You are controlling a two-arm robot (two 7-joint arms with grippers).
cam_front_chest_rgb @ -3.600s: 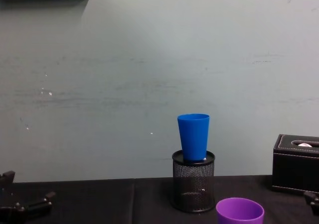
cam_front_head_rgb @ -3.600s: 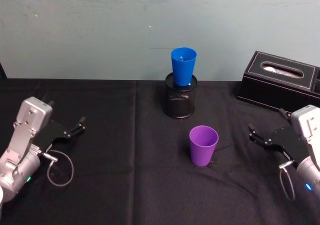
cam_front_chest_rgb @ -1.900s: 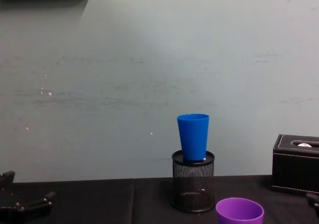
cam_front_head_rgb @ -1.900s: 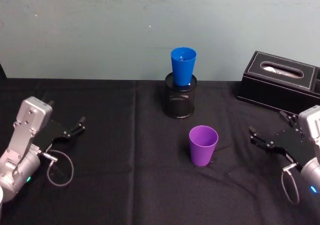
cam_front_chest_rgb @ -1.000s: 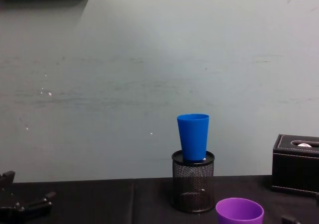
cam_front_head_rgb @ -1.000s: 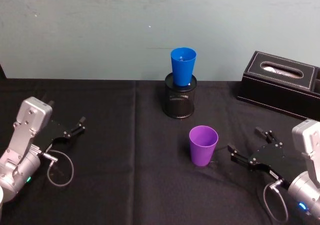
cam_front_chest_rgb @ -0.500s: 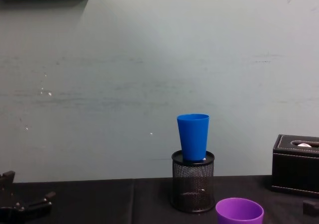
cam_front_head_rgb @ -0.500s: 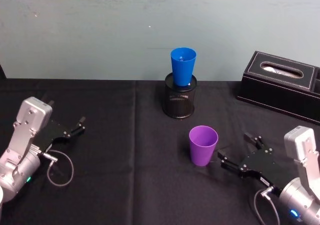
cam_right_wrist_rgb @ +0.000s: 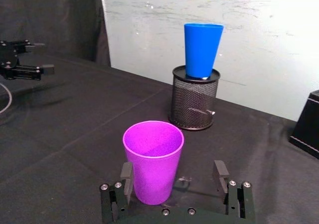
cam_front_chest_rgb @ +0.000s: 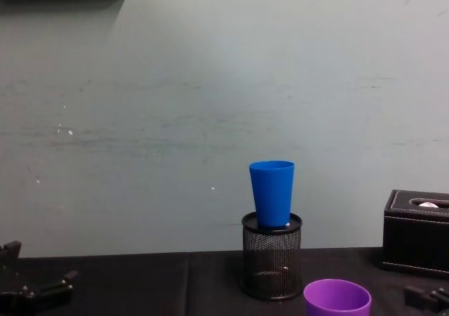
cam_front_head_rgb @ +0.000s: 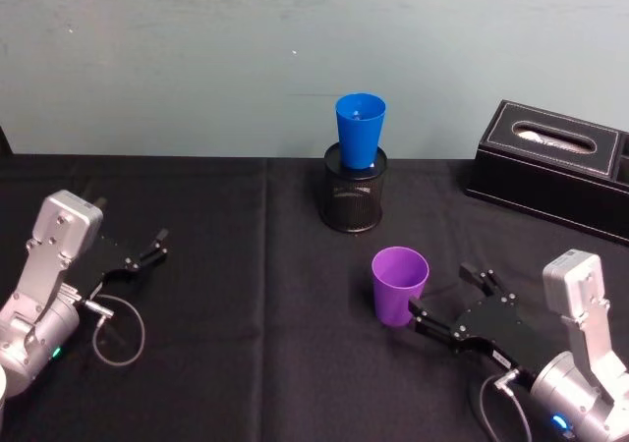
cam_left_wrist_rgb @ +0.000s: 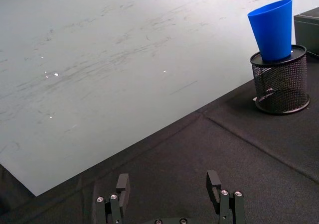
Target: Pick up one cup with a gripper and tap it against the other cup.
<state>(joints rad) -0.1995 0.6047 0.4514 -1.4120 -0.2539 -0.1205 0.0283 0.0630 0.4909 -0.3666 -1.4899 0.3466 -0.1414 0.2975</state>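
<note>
Pointing at the purple cup (cam_front_head_rgb: 400, 285) from the robot's right, the right gripper (cam_front_head_rgb: 441, 290) is lying low over the black tabletop (cam_front_head_rgb: 246, 344) with its fingers spread wide and gripping nothing. In the head view the cup is standing upright just ahead of the fingertips, the nearer finger (cam_front_head_rgb: 415, 310) sitting right beside its base; whether they are touching cannot be told. The right wrist view is showing more: the purple cup (cam_right_wrist_rgb: 153, 162) is standing in the mouth of the right gripper (cam_right_wrist_rgb: 173, 175), closer to one finger (cam_right_wrist_rgb: 127, 176) than to the other. The chest view is catching the cup's rim (cam_front_chest_rgb: 337, 300).

Farther back, the blue cup (cam_front_head_rgb: 360, 128) is sitting upright on top of an upturned black wire-mesh pen holder (cam_front_head_rgb: 353, 201), well apart from the purple cup. A black tissue box (cam_front_head_rgb: 550, 167) is standing at the far right.

The left gripper (cam_front_head_rgb: 152, 248) is resting parked at the left; its wrist view is showing its fingers (cam_left_wrist_rgb: 122, 184) apart and empty.
</note>
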